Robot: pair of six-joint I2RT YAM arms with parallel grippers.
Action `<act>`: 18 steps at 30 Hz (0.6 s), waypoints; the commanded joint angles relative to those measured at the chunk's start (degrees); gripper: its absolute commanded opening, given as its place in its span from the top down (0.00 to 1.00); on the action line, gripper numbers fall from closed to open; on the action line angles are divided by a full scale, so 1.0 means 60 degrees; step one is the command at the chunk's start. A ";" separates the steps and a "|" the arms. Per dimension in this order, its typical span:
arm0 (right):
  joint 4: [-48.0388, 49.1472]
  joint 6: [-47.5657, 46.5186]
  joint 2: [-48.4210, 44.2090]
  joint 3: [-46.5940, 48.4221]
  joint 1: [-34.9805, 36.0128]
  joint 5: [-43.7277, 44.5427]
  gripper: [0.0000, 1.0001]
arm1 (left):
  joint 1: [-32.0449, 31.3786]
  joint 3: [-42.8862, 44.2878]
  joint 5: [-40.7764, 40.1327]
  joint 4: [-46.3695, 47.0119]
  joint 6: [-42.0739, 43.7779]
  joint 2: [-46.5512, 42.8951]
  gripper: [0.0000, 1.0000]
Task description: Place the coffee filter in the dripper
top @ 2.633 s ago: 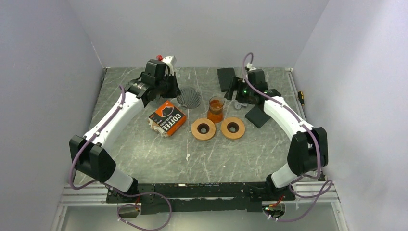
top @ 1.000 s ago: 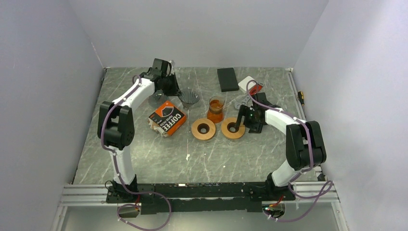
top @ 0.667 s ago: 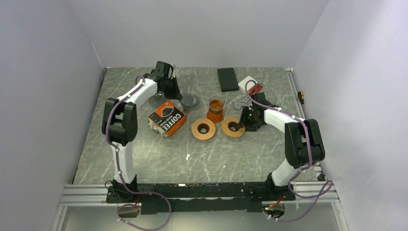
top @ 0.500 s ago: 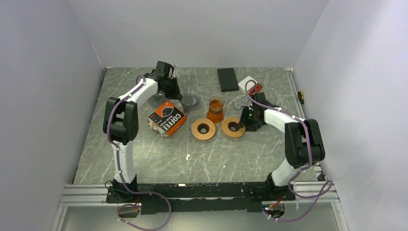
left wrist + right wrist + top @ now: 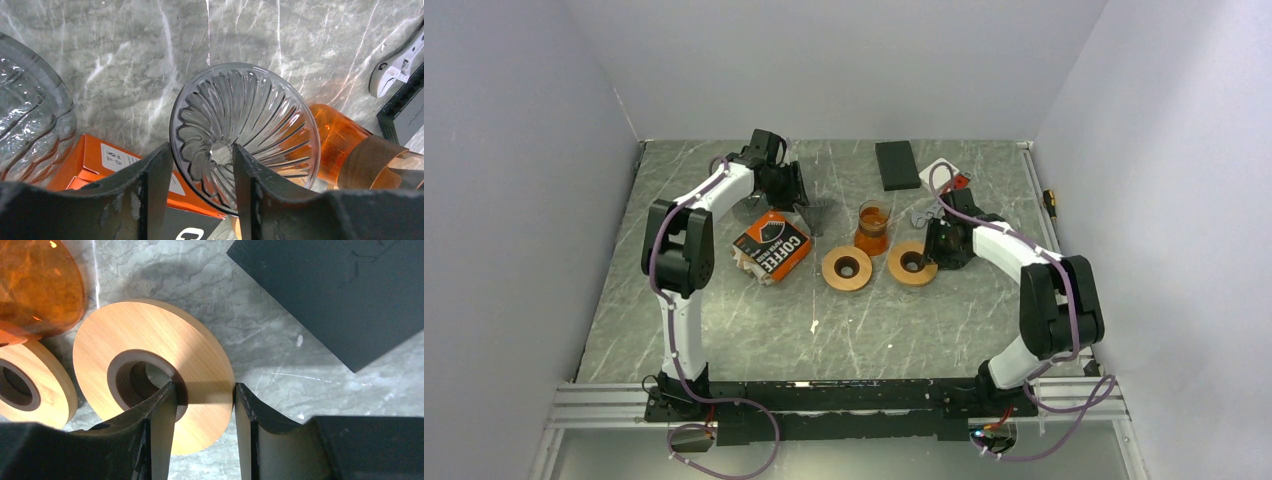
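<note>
White link shells and black joint housings on left arm (image 5: pixel 686 330) and right arm (image 5: pixel 999 240), both bolted onto black base rail (image 5: pixel 844 397). Purple cables (image 5: pixel 652 270) looped up from rail. Left gripper (image 5: pixel 200 150), right gripper (image 5: pixel 204 387): matte black fingers, scuffed.

From above, we find the dripper (image 5: pixel 821 209) on the bench (image 5: pixel 754 330) at upper centre of the frame. The filter box (image 5: pixel 771 246) lies just below and left of it, the cup (image 5: pixel 873 227) to its right. A second dripper (image 5: pixel 30 115) sits left of the first, above the box. Two rings lie side by side below the cup, the left ring (image 5: pixel 846 268) and the right ring (image 5: pixel 911 265). A block (image 5: pixel 896 164) lies near the back wall, above the cup. A wrench (image 5: pixel 400 62) lies right of the cup, and a slab (image 5: pixel 350 290) right of the right ring. The right tool (image 5: pixel 204 387) straddles that ring, one finger in its hole, the other outside its edge.
</note>
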 commanded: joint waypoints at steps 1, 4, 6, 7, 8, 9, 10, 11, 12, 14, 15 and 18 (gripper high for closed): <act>-0.0414 -0.0151 -0.0873 0.0574 0.0022 0.0605 0.81 | -0.0046 0.0288 0.0100 0.0047 0.0081 -0.0261 0.44; -0.0604 -0.0194 -0.1182 0.0672 0.0008 0.0878 0.81 | -0.0046 0.0096 0.0046 0.0240 0.0062 -0.0753 0.36; -0.0762 -0.0210 -0.1389 0.0802 0.0009 0.1001 0.81 | -0.0046 -0.0068 -0.0027 0.0408 0.0055 -0.1190 0.32; -0.0830 -0.0211 -0.1527 0.0880 0.0009 0.1046 0.81 | -0.0046 -0.0142 -0.0095 0.0466 0.0045 -0.1410 0.30; -0.0906 -0.0203 -0.1637 0.0962 0.0009 0.1110 0.81 | -0.0046 -0.0191 -0.0141 0.0495 0.0042 -0.1623 0.29; -0.0973 -0.0197 -0.1742 0.1039 0.0009 0.1170 0.81 | -0.0046 -0.0216 -0.0187 0.0501 0.0063 -0.1836 0.28; -0.1032 -0.0196 -0.1858 0.1139 0.0009 0.1262 0.81 | -0.0046 -0.0244 -0.0249 0.0503 0.0084 -0.2039 0.26; -0.1100 -0.0196 -0.1979 0.1225 0.0009 0.1337 0.81 | -0.0046 -0.0286 -0.0312 0.0505 0.0105 -0.2267 0.25; -0.1160 -0.0203 -0.2100 0.1329 0.0009 0.1414 0.81 | -0.0046 -0.0341 -0.0373 0.0506 0.0139 -0.2497 0.24; -0.1270 -0.0224 -0.2333 0.1556 0.0009 0.1525 0.81 | -0.0046 -0.0497 -0.0448 0.0566 0.0233 -0.2962 0.21; -0.1304 -0.0238 -0.2444 0.1661 0.0009 0.1551 0.81 | -0.0046 -0.0609 -0.0454 0.0634 0.0228 -0.3185 0.19; -0.1333 -0.0254 -0.2748 0.1976 0.0009 0.1528 0.81 | -0.0042 -0.1026 -0.0142 0.1038 0.0369 -0.3856 0.10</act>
